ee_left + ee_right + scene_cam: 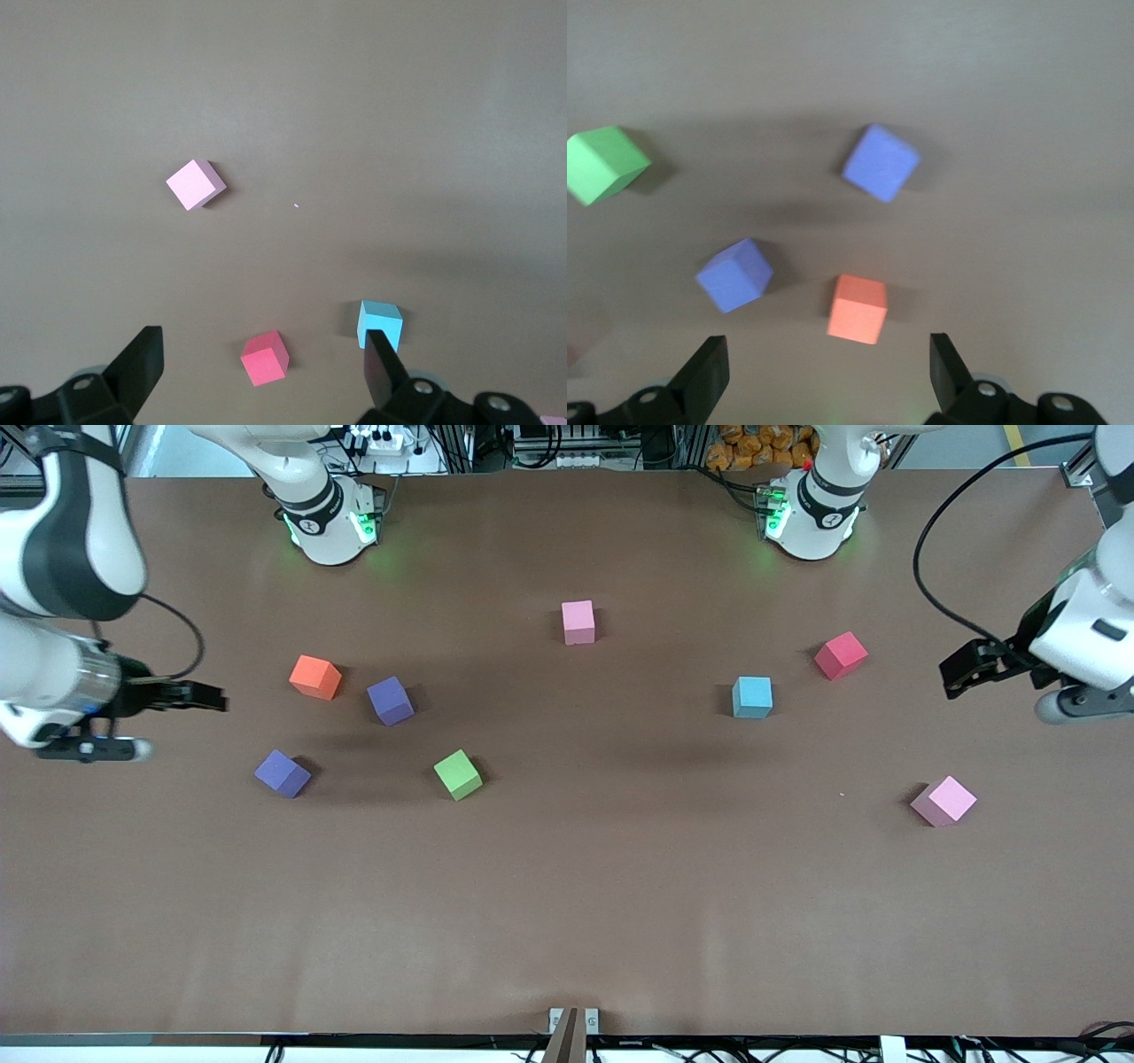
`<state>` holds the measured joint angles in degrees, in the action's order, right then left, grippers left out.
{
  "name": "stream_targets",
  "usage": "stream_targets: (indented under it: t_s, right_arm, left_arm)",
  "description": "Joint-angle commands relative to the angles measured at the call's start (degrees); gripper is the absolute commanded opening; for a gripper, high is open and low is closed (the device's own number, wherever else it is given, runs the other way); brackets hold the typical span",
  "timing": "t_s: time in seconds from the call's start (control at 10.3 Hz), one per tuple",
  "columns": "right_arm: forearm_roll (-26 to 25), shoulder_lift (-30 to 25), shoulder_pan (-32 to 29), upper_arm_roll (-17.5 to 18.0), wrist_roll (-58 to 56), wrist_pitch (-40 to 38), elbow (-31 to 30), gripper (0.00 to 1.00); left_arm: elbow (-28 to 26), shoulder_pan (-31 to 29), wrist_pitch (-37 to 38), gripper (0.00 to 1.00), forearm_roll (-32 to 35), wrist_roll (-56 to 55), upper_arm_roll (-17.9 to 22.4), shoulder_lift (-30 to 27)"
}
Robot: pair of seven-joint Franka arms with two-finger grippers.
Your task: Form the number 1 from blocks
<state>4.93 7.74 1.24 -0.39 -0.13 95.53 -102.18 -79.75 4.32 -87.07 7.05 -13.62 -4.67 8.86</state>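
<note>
Eight small matte cubes lie scattered and apart on the brown matte tabletop (567, 921), none touching another and none in either grip. The left gripper (961, 671) hangs in the air over the tabletop edge at the left arm's end, its black fingers (142, 365) spread wide with nothing between them; in the left wrist view the red cube (265, 358) shows in the gap between the fingertips but lies flat on the surface below, and the light blue cube (380, 323) shows just beside one fingertip, likewise on the surface. The pale pink cube (196, 184) lies well apart from both, toward the edge nearest the front camera. The right gripper (199, 696) hangs over the tabletop edge at the right arm's end, fingers (707, 372) also spread and empty; the orange cube (858, 307) lies on the surface below the gap between them. Close by it sits one purple cube (391, 700), and a second purple cube (283, 773) and the green cube (458, 774) lie nearer the front camera. Another pink cube (578, 622) sits alone at mid-length, closest of all to the edge where the arm bases stand. The surface is plain, with soft shadows. White arm bases (328, 518) with green lights stand along that edge; cables and equipment (532, 443) crowd the room above it.
</note>
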Motion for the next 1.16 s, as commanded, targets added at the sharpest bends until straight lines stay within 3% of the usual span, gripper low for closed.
stream_targets:
  t_s: [0.0, 0.29, 0.49, 0.68, 0.87, 1.07]
  right_arm:
    - [2.62, 0.26, 5.59, 1.34, 3.26, 1.67, -0.92, 1.00]
    - [2.62, 1.05, 12.81, 7.39, 20.47, 5.71, -0.83, 1.00]
    - [2.45, 3.41, 17.02, 11.36, 30.14, 10.79, -0.83, 1.00]
    - [2.45, 6.92, 23.95, 11.72, 36.83, 16.25, -0.74, 1.00]
    - [1.84, 11.31, 27.75, 15.57, 44.12, 22.30, -0.83, 1.00]
    - [-1.40, 15.01, 31.96, 16.64, 50.99, 26.19, -0.83, 1.00]
  left_arm:
    - [0.21, 0.43, -0.55, 1.00, 1.13, -2.81, 0.10, 2.98]
    - [0.04, -0.18, -7.11, 1.00, -3.33, -7.36, 0.10, 8.88]
    - [-3.46, -0.62, -11.34, 1.00, -4.06, -9.05, 0.28, 8.89]
    - [-9.68, -2.64, -17.04, 1.00, -4.59, -10.28, 0.36, 6.62]
    - [-17.85, -3.52, -23.55, 1.00, -4.59, -10.46, 0.54, 3.46]
    - [-24.19, -4.23, -26.56, 1.00, -4.59, -10.64, 0.54, -0.06]
